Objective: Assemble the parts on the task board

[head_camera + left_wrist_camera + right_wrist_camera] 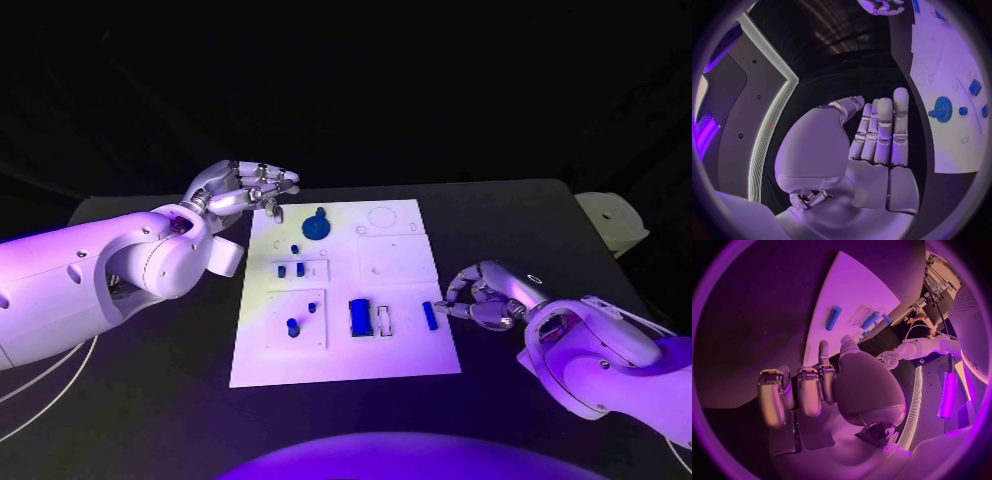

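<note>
Parts: small blue pieces on the task board, the white plate in the middle of the head view.
Nearest part to a hand: a slim blue bar at the board's right edge, lower centre of the frame, long axis running up and down the picture (roughly along the board's long side).
Right hand: right hand sits just right of that bar, at the same height in the frame; fingers curled inward, nothing visibly between them. In its wrist view the blue bar lies ahead of the fingertips, apart from them.
Left hand: left hand hovers at the board's upper left corner, fingers loosely bent and apart, holding nothing that I can see.
Gear: a blue gear lies near the board's top, right of the left hand, not touching it.
Judgement: the bar lies leftward of the right hand, so that hand is better placed for it; the left is nearer the gear.
</note>
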{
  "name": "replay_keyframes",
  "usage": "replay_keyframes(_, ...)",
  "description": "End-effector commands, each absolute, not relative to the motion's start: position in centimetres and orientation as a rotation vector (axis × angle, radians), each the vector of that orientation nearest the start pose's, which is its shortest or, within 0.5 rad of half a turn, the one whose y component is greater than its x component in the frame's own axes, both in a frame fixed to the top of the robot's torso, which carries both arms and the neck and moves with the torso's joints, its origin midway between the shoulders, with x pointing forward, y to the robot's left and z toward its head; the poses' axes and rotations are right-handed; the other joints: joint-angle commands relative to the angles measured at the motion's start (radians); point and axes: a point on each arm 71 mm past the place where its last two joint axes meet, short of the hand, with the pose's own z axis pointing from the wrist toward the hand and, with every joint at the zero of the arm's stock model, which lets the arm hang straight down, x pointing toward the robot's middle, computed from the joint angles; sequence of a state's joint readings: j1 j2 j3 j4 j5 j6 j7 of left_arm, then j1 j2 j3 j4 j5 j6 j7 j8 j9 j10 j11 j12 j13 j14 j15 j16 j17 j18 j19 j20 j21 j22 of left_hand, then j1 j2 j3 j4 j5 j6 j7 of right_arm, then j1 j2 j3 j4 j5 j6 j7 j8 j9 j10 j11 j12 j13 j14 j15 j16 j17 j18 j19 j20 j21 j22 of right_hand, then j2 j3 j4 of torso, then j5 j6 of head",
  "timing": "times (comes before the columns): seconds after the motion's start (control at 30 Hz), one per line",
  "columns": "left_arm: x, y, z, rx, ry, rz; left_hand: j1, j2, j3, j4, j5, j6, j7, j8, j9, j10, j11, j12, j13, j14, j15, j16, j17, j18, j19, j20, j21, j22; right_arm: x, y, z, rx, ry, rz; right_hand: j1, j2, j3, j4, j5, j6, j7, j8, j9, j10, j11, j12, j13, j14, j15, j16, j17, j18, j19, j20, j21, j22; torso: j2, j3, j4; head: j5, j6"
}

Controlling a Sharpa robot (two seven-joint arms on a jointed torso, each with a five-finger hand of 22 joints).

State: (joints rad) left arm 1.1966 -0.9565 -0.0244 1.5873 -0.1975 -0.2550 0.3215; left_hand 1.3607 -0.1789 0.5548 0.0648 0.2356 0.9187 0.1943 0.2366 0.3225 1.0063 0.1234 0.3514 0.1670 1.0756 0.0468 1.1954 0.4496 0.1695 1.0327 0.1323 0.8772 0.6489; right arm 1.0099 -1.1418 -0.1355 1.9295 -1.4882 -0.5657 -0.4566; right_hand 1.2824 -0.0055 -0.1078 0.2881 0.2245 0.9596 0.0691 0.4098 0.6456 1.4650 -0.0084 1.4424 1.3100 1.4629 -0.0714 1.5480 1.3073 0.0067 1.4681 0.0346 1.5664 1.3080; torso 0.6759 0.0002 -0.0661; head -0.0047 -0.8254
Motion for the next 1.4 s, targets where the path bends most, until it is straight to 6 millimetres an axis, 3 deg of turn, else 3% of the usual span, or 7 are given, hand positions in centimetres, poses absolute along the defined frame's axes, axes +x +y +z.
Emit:
replay_keyframes(0.03, 47.5, 23.7, -16.9, -0.929, 1.526, -1.500, 0.001, 0.008, -0.002, 0.006, 0.000, -0.008, -0.001, 0.004, 0.002, -0.007, 0.000, 0.007, 0.002, -0.008, 0.000, 0.005, -0.001, 0.015, 0.005, 0.003, -0.004, -0.002, 35.4, -24.0, -25.3, 0.133, 1.821, 0.451, 0.011, 0.002, -0.004, 0.000, 0.003, 0.001, 0.007, -0.004, -0.001, 0.039, 0.009, -0.005, 0.184, 0.097, 0.007, -0.001, 0.212, -0.007, 0.103, 0.006, 0.004, 0.263, 0.002, -0.0014, 0.0045, -0.004, 0.001)
replay_keyframes(0.47, 47.4, 23.6, -16.9, -0.928, 1.529, -1.504, 0.001, 0.008, -0.002, 0.006, 0.000, -0.008, -0.001, 0.004, 0.002, -0.007, 0.000, 0.007, 0.002, -0.008, 0.000, 0.005, -0.001, 0.015, 0.005, 0.003, -0.004, -0.002, 35.6, -22.3, -26.8, 0.128, 1.842, 0.450, 0.016, 0.002, -0.005, -0.001, 0.002, 0.002, 0.007, -0.007, -0.003, 0.037, 0.009, -0.009, 0.181, 0.096, 0.007, -0.002, 0.209, -0.007, 0.103, 0.006, 0.004, 0.263, 0.002, -0.0013, 0.0036, 0.001, -0.003)
replay_keyframes(0.8, 47.4, 23.7, -16.9, -0.929, 1.529, -1.501, 0.001, 0.008, -0.002, 0.006, 0.000, -0.008, -0.001, 0.004, 0.002, -0.007, 0.000, 0.007, 0.002, -0.008, 0.000, 0.005, -0.001, 0.015, 0.005, 0.003, -0.004, -0.002, 36.1, -22.2, -27.5, 0.072, 1.878, 0.405, 0.115, 0.003, -0.010, -0.007, -0.033, 0.011, 0.009, -0.031, -0.017, 0.031, 0.011, -0.018, 0.178, 0.096, 0.009, -0.002, 0.211, -0.007, 0.103, 0.009, 0.004, 0.263, 0.001, -0.0006, 0.0038, 0.007, -0.004)
replay_keyframes(0.9, 47.4, 23.7, -16.9, -0.930, 1.530, -1.500, 0.001, 0.008, -0.002, 0.006, 0.000, -0.008, -0.001, 0.004, 0.002, -0.007, 0.000, 0.007, 0.002, -0.008, 0.000, 0.005, -0.001, 0.015, 0.005, 0.003, -0.004, -0.002, 36.1, -22.0, -27.7, 0.040, 1.878, 0.394, 0.166, 0.008, 0.001, -0.006, -0.113, 0.019, 0.008, -0.039, -0.022, 0.030, 0.010, -0.020, 0.178, 0.097, 0.008, -0.001, 0.213, -0.007, 0.103, 0.009, 0.004, 0.263, 0.001, -0.0012, 0.0039, 0.007, -0.004)
replay_keyframes(1.03, 47.4, 23.7, -16.9, -0.930, 1.531, -1.500, 0.000, 0.008, -0.002, 0.008, 0.000, -0.010, -0.001, 0.006, 0.002, -0.010, 0.000, 0.011, 0.002, -0.009, 0.000, 0.007, -0.003, 0.015, 0.006, 0.003, -0.006, -0.003, 36.2, -21.8, -27.8, -0.003, 1.881, 0.381, 0.184, 0.004, 0.006, -0.007, -0.131, 0.022, 0.008, -0.041, -0.023, 0.029, 0.010, -0.020, 0.178, 0.097, 0.008, -0.001, 0.214, -0.007, 0.103, 0.009, 0.004, 0.263, 0.001, -0.0012, 0.0029, 0.007, -0.005)
replay_keyframes(1.23, 47.4, 23.8, -16.9, -0.931, 1.532, -1.500, 0.000, 0.008, -0.003, 0.008, 0.000, -0.010, -0.001, 0.006, 0.002, -0.010, 0.001, 0.012, 0.002, -0.009, 0.000, 0.007, -0.003, 0.015, 0.007, 0.003, -0.006, -0.003, 36.1, -21.4, -27.9, -0.027, 1.880, 0.378, 0.247, 0.018, 0.044, -0.017, -0.122, 0.034, 0.001, -0.046, -0.027, 0.029, 0.005, -0.020, 0.178, 0.097, 0.004, 0.000, 0.215, -0.007, 0.103, 0.006, 0.004, 0.263, 0.001, -0.0008, 0.0021, 0.006, -0.006)
replay_keyframes(1.4, 47.4, 23.8, -16.9, -0.931, 1.532, -1.499, 0.000, 0.008, -0.003, 0.008, 0.000, -0.010, -0.001, 0.006, 0.002, -0.010, 0.001, 0.012, 0.002, -0.009, 0.000, 0.007, -0.003, 0.015, 0.007, 0.003, -0.006, -0.003, 36.0, -21.2, -27.7, -0.018, 1.861, 0.394, 0.310, 0.032, 0.127, -0.022, -0.072, 0.046, -0.011, -0.050, -0.031, 0.033, -0.007, -0.014, 0.182, 0.098, -0.006, 0.001, 0.218, -0.007, 0.103, -0.003, 0.004, 0.263, 0.001, -0.0008, 0.0030, 0.008, -0.007)
